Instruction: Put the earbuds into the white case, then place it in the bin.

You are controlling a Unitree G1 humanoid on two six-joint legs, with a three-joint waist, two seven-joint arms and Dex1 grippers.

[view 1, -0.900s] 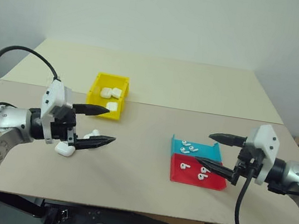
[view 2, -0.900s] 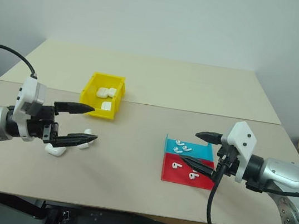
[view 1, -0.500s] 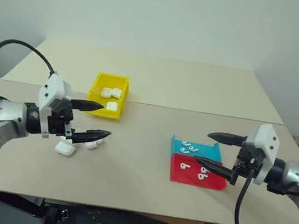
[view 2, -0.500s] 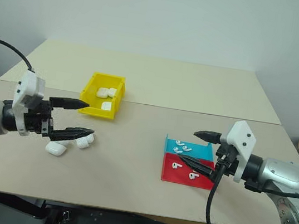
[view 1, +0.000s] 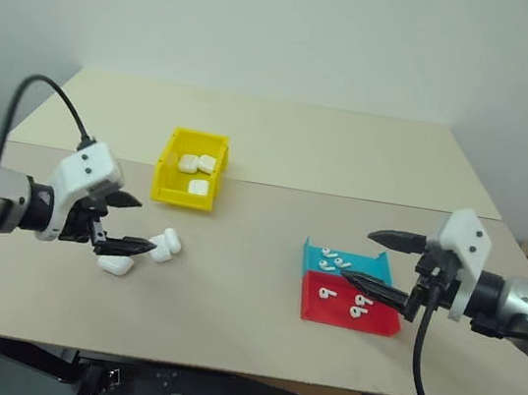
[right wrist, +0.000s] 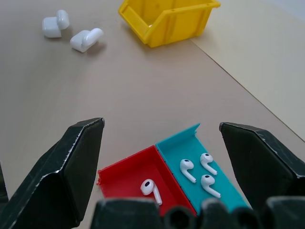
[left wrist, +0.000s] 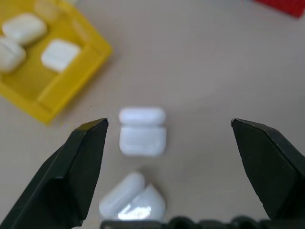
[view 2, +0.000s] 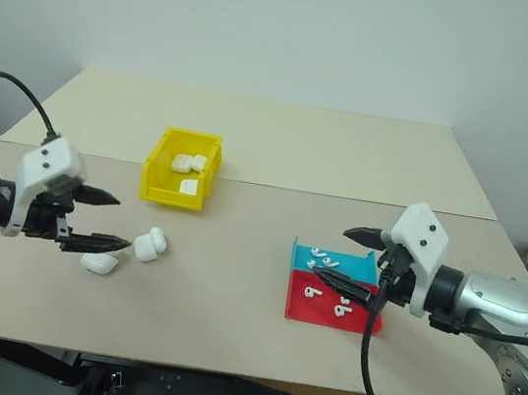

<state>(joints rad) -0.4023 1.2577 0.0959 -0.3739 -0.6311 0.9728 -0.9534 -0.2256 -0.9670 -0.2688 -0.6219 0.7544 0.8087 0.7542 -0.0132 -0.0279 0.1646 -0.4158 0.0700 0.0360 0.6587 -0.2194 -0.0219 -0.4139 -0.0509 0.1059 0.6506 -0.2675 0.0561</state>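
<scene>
Since the earlier frames the left arm has come lower and shifted toward the robot's left, so the left gripper [view 1: 125,227] now sits right at the two loose cases. Right arm shows almost no change.

Key relation: two white cases lie on the worktop [view 1: 245,324] just ahead of the left fingers. The nearer white case [view 1: 115,263] lies just under the lower fingertip; whether they touch cannot be told from the head views. The second case [view 1: 165,245] lies a little beyond, toward the bin [view 1: 188,181]. In the left wrist view the second case [left wrist: 142,131] is centred between the fingers with its lid flipped open and its hinge line running across the gap; the nearer case [left wrist: 132,201] lies skewed, low between the fingers, lid also ajar. Left arm is clearly the nearer one to both.

Left fingers: spread wide, holding nothing.

Right gripper [view 1: 383,265] hovers at the blue-and-red tray [view 1: 351,315], fingers spread wide and empty, lower fingertip above the earbuds [right wrist: 200,171] in the tray. Six earbuds can be counted there. Right arm is the nearer one to these.

Bin already holds three closed cases; it stands well apart from the tray, near the loose cases.

Judgement: no earbud is loaded yet; the cases need to be steadied first.
</scene>
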